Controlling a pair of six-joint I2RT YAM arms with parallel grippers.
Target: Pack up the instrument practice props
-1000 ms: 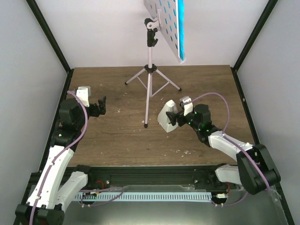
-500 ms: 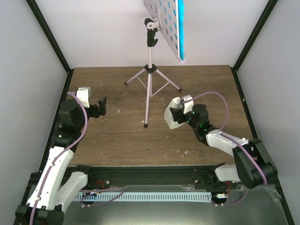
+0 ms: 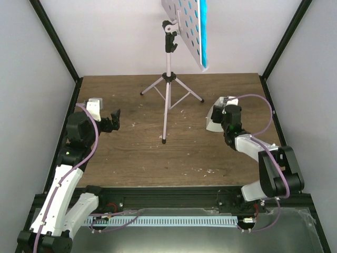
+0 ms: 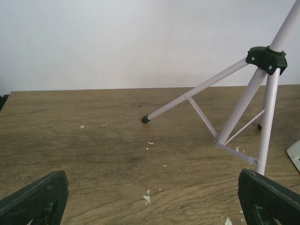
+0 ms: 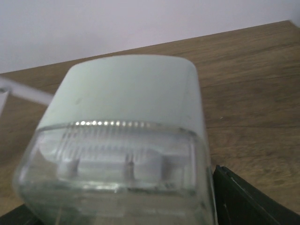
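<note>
The pale pink-white music stand [image 3: 168, 95] stands at the back middle of the table on thin tripod legs, which also show in the left wrist view [image 4: 243, 101]. Its perforated desk [image 3: 181, 18] carries the teal-covered booklet [image 3: 203, 31], seen edge-on. My right gripper [image 3: 222, 119] is shut on the small white metronome [image 3: 213, 120] and holds it at the right, beside the stand's right leg. The metronome [image 5: 126, 117] fills the right wrist view between the dark fingers [image 5: 243, 201]. My left gripper [image 3: 115, 120] is open and empty at the left, apart from the stand.
The wooden table [image 3: 131, 153] carries small white flecks [image 4: 147, 197]. Black frame posts [image 3: 55, 42] and white walls close in the left, right and back. The stand's front leg foot [image 3: 164, 140] sits near the table's middle.
My right gripper has carried the metronome from the table's middle right toward the back right. The left arm and the stand have not moved.
</note>
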